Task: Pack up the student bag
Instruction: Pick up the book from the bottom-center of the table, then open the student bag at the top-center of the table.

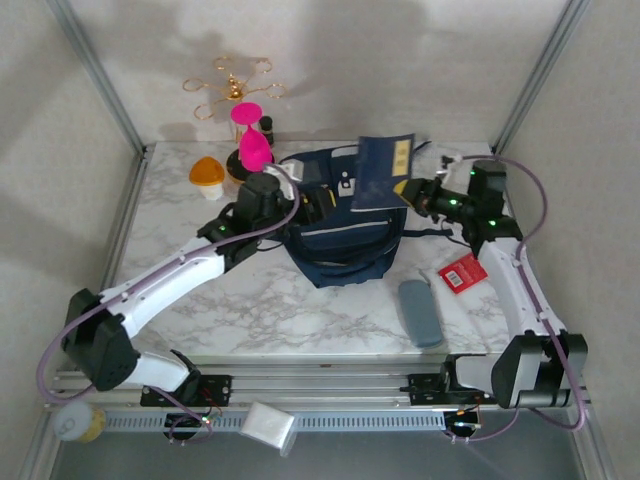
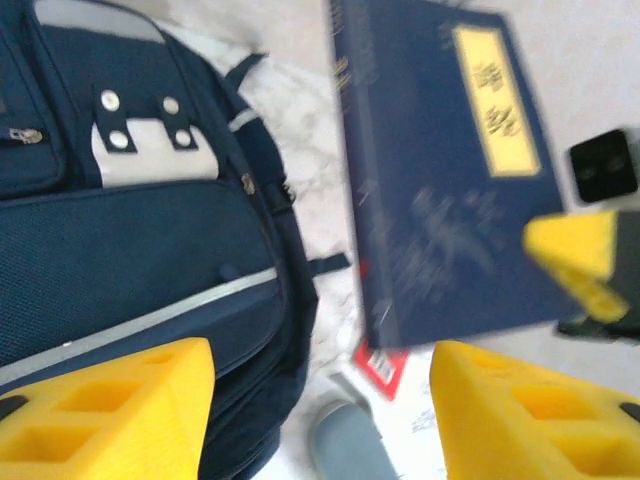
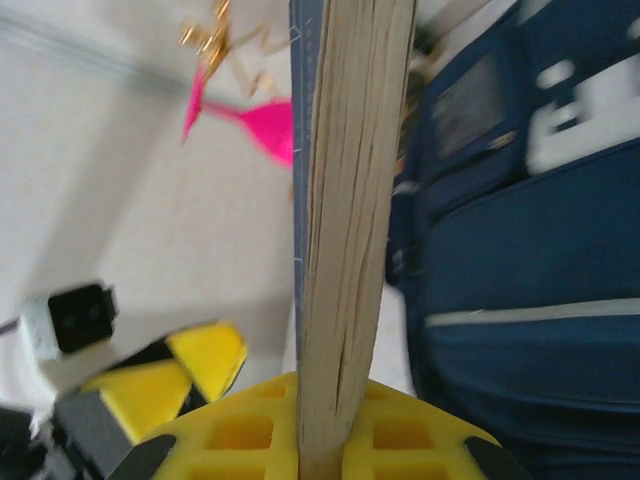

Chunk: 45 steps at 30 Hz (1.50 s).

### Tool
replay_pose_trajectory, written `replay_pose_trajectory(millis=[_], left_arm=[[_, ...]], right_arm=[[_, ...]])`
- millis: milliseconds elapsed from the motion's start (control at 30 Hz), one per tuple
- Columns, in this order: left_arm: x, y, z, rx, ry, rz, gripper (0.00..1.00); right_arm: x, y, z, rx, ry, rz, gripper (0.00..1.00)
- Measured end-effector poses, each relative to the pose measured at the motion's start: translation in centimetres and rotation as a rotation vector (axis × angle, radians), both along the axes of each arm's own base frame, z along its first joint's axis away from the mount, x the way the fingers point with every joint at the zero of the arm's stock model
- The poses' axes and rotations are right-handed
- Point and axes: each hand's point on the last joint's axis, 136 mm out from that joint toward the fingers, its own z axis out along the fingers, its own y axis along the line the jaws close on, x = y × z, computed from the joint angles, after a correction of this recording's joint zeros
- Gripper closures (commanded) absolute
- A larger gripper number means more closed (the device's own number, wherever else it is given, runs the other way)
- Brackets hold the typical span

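right gripper (image 1: 412,190) pinches the navy book (image 1: 383,172) beside the student bag (image 1: 345,242).

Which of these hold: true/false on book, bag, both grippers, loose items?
1. The right gripper is clamped on the navy book. True.
2. The book sits inside the student bag. False: it is held outside the bag, near its top.
3. The left gripper grips a bag strap. False: its fingers stand apart with nothing between them.
4. A red packet and a grey case lie on the table to the right of the bag. True.
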Motion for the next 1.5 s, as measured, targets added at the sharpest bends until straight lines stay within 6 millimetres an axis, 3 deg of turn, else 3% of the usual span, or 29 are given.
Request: replay_pose_trajectory(millis=[167,267,467,600,867,1067,1233,1333,1500], left_arm=[[-0.5,-4.2,-6.5,0.262,0.017,-0.183,0.39],[-0.7,-6.7,-10.3,0.389,0.033,-0.291,0.38],[-0.8,-10.3,-15.7,0.552,0.067,-0.437,0.35],[-0.8,-11.4,-18.1,0.605,0.094,-0.482,0.33],[-1.0,-12.0,-19.7,0.679,0.107,-0.512,0.28],[-0.5,-11.7,-19.8,0.721,0.081,-0.498,0.51],[0.3,-11.5,-19.1,0.753,0.049,-0.476,0.65],[0.5,-11.6,-18.5,0.752,0.036,-0.475,0.65],[0.4,-11.6,-18.7,0.784,0.033,-0.497,0.54]], right_arm=[[0.4,-6.2,-3.3,-0.014,0.07,-0.198,1.0],[0.2,-8.7,-5.6,-0.014,0.13,-0.279,1.0],[-0.2,-11.7,-8.3,-0.007,0.196,-0.376,1.0],[-0.5,-12.7,-9.2,-0.002,0.217,-0.406,1.0],[-0.5,-12.5,-10.0,0.028,0.221,-0.395,1.0],[-0.7,-12.3,-10.7,0.05,0.235,-0.393,1.0],[-0.7,-12.4,-10.4,0.055,0.229,-0.397,1.0],[-0.7,-12.5,-10.2,0.056,0.221,-0.4,1.0],[-0.7,-12.5,-10.0,0.057,0.212,-0.403,1.0]])
